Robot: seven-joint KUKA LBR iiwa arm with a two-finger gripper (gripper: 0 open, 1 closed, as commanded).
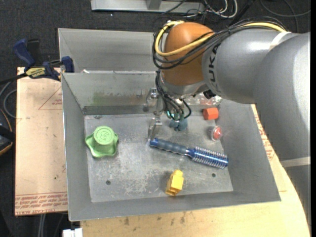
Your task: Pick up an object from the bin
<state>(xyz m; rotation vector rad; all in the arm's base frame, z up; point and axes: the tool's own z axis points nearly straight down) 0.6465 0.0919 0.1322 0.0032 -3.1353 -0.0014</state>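
the bin (123, 184) is scuffed matt metal; green cap (102, 142) and blue brush (190, 153) look smooth plastic; my orange cover (185, 48) shines.

On the floor of the bin (128, 181) before me I see a green lobed knob (102, 142) lying well to the left, a small yellow block (174, 181) near the front edge, an orange-red cube (211, 113) at the right, and a small red ball (216, 132) just below that cube.

Knob (102, 142) lies left of the brush (190, 152), block (174, 181) before it.
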